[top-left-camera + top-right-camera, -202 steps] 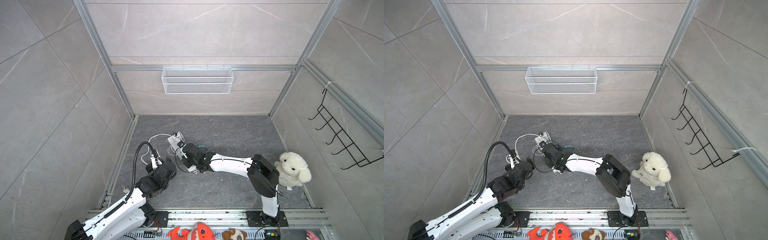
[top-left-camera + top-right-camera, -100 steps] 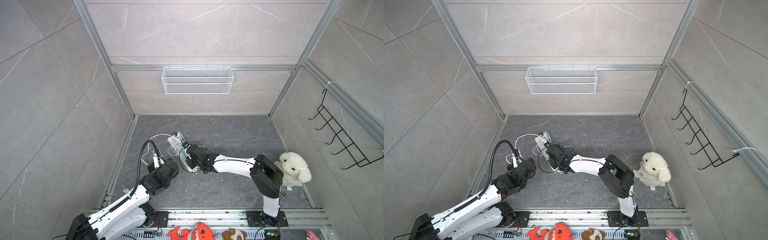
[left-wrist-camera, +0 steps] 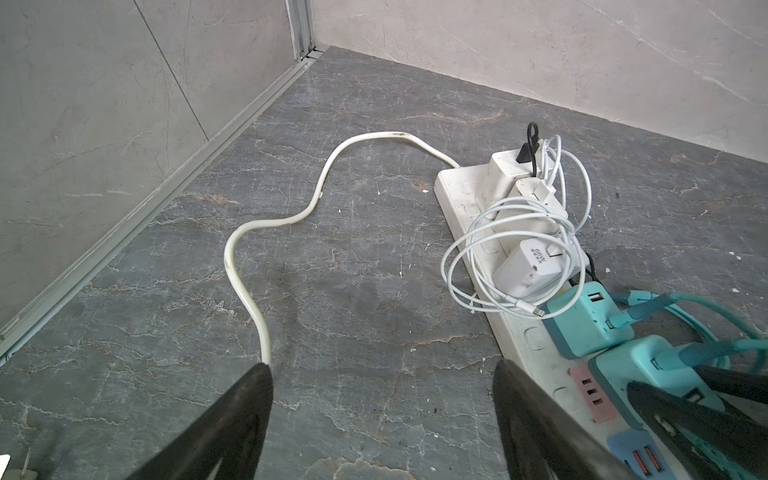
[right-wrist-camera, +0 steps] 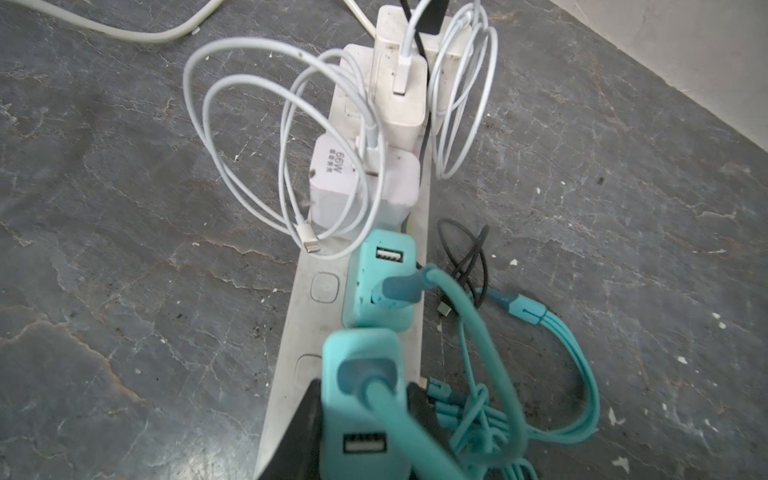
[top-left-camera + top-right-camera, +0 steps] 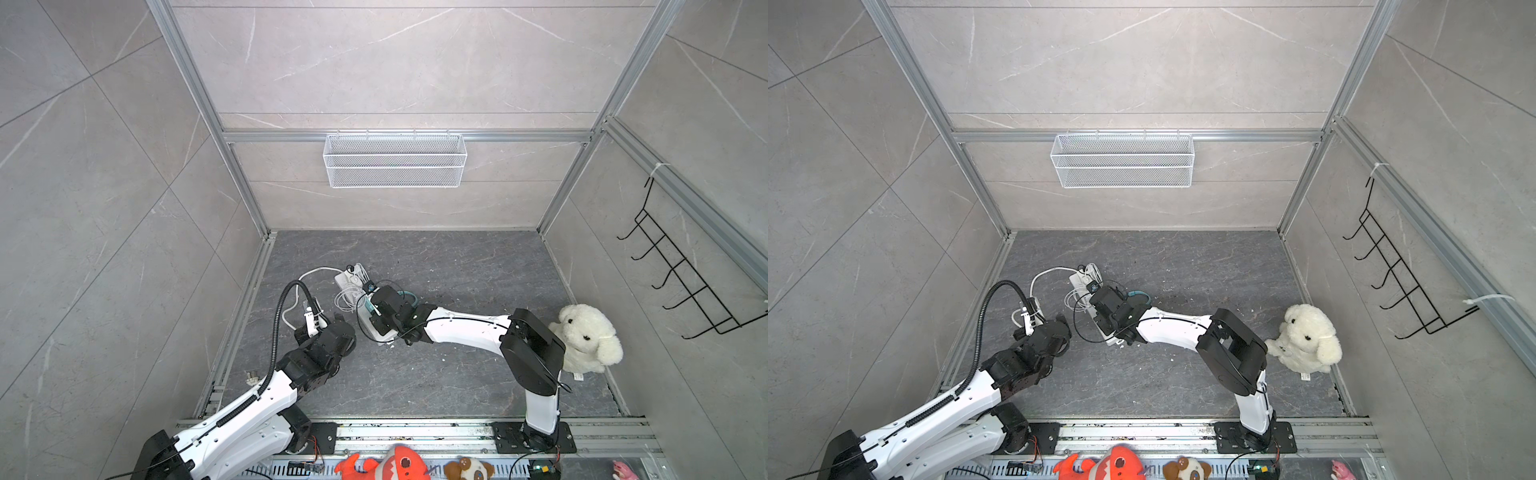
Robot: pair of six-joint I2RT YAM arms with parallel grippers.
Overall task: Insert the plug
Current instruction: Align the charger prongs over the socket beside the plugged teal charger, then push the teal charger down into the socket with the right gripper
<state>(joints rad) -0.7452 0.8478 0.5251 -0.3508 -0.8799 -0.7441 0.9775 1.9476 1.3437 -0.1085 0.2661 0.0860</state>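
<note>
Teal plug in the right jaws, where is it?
Right wrist view: teal plug in the right jaws at the power strip, beside another teal charger, left of floor centre.

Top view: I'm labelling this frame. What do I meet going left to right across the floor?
Left gripper, right gripper gripping the teal plug, white plush dog, then the black hook rack on the wall.

Your power strip [image 3: 459, 187] lies left of centre, chargers [image 3: 528, 270] on top, cord [image 3: 229, 266] trailing left; the plush dog [image 5: 586, 332] sits far right, perhaps against the wall [image 5: 665, 332].
</note>
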